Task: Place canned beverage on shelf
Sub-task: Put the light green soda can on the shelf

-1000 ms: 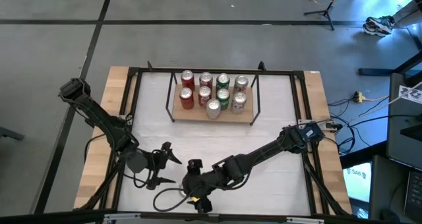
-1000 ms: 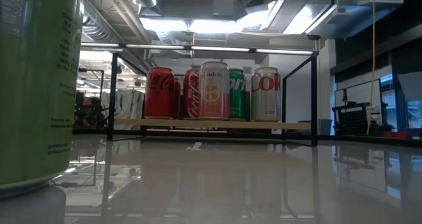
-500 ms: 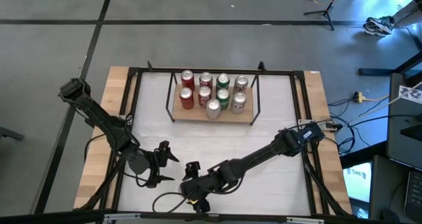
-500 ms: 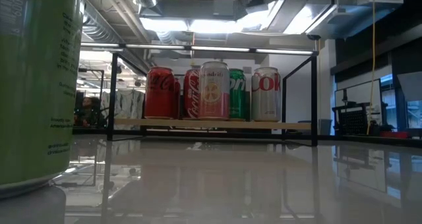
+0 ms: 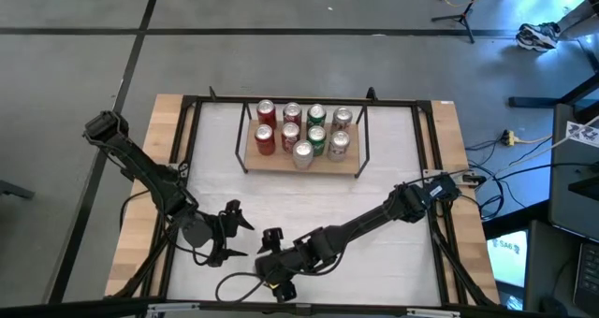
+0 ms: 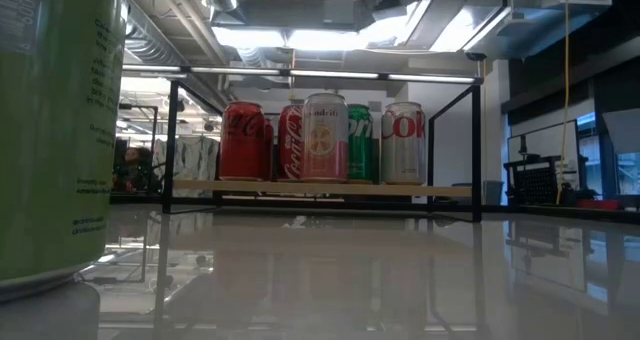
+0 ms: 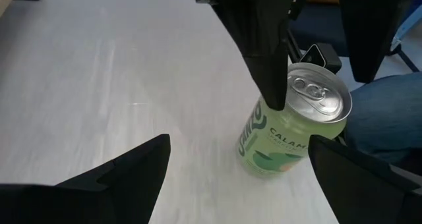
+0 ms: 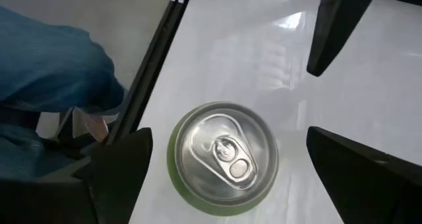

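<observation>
A light-green can stands upright on the white table near its front edge, filling the left of the low view [image 6: 55, 130] and also showing in the left wrist view [image 7: 290, 128]. My right gripper [image 8: 231, 165] hangs open over its silver top [image 8: 224, 151], a finger on each side, clear of it. My left gripper [image 5: 241, 238] stands open to the can's left, aimed at it. The shelf [image 5: 348, 166], a wood board in a black wire frame, stands at the far middle of the table. It carries several upright cans [image 5: 304, 131].
A black metal frame [image 5: 299, 101] rims the table, with wooden side strips [image 5: 140, 215] outside it. A person in blue trousers [image 8: 46, 72] is just beyond the front edge, close to the green can. Bare white tabletop [image 5: 309, 201] lies between the shelf and the grippers.
My right gripper has sunk a little toward the green can's top, staying open. The can and the cans on the shelf have not moved.
</observation>
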{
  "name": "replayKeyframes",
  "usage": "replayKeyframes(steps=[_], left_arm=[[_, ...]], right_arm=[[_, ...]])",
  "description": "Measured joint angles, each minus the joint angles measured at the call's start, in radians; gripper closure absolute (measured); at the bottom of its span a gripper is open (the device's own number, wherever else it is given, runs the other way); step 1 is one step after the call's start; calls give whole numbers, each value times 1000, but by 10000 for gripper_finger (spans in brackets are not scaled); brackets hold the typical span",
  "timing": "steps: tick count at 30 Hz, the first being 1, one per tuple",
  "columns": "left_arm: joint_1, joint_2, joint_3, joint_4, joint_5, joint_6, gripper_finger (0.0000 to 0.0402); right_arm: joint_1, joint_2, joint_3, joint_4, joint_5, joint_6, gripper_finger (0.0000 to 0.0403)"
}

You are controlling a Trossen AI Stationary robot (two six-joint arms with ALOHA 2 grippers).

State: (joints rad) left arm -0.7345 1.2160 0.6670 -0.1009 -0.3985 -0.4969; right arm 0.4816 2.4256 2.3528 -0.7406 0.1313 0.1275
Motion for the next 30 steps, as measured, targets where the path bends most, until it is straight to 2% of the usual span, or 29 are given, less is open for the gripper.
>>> replayKeyframes(steps=[8, 16, 23, 26, 30], left_arm=[[0, 0, 0, 1, 0, -1, 51], [-1, 0, 0, 4, 0, -2, 51], [-1, 0, 0, 5, 0, -8, 51], [-1, 0, 0, 5, 0, -10, 51], [-1, 0, 0, 4, 0, -17, 51]], right_arm=[[1, 9, 0, 7, 8, -2, 6], [2, 72, 0, 54, -18, -3, 6], [0, 82, 0, 56, 17, -3, 8], [2, 82, 0, 61, 17, -3, 25], [2, 82, 0, 59, 17, -2, 71]])
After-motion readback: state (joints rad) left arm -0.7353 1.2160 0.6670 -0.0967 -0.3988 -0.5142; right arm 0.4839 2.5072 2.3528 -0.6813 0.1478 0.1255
